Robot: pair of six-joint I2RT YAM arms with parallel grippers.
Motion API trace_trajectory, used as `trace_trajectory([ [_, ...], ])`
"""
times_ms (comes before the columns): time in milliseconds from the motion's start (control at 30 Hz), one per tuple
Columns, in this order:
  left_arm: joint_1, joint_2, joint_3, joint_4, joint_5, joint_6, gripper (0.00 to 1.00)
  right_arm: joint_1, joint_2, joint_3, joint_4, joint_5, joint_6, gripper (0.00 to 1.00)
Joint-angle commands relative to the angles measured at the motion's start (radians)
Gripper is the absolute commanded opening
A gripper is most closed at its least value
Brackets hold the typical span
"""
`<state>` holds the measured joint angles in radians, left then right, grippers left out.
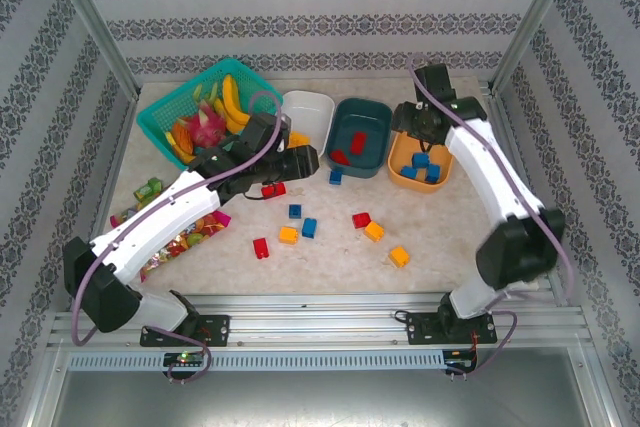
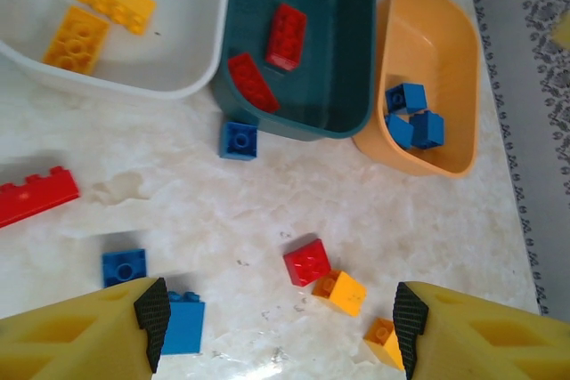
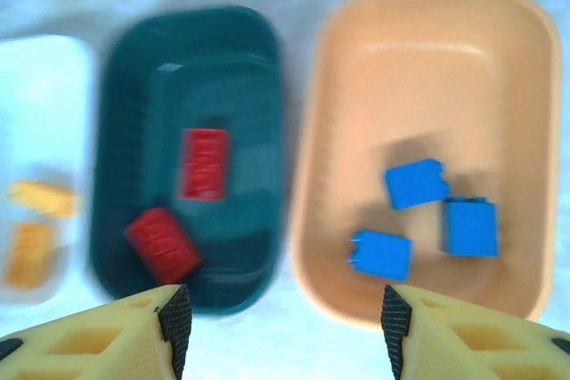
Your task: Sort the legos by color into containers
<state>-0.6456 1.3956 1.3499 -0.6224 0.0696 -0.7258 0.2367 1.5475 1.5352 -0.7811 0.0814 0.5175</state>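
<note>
Right tool [image 3: 285, 318], spread and empty, is held over the orange container [image 3: 427, 68]; three blue legos [image 3: 414, 182] lie inside. Left tool [image 2: 280, 313], likewise spread, is poised by the front edge of the white container. Pick-up is judged the step in hand: descent and closure are called for.

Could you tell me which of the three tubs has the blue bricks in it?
The orange tub, rightmost in the row, holds the blue bricks; the dark teal tub holds two red ones and the white tub yellow ones.

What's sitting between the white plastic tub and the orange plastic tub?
The dark teal plastic tub, holding two red bricks, sits between them; the right wrist view shows it, and so does the top view.
</note>
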Motion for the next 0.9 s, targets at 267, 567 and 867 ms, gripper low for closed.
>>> trace_trajectory([
  [267,0.098,-0.099,-0.153,-0.121,0.002,0.020,0.70,0.332,-0.531,-0.682,0.402,-0.201,0.090,0.63],
  [567,0.046,0.007,-0.255,-0.131,0.107,0.081,0.66,0.392,-0.625,-0.840,0.306,-0.288,0.103,0.68],
  [867,-0.067,0.200,-0.227,-0.183,0.067,0.213,0.66,0.392,-0.626,-0.898,0.304,-0.396,0.137,0.77],
])
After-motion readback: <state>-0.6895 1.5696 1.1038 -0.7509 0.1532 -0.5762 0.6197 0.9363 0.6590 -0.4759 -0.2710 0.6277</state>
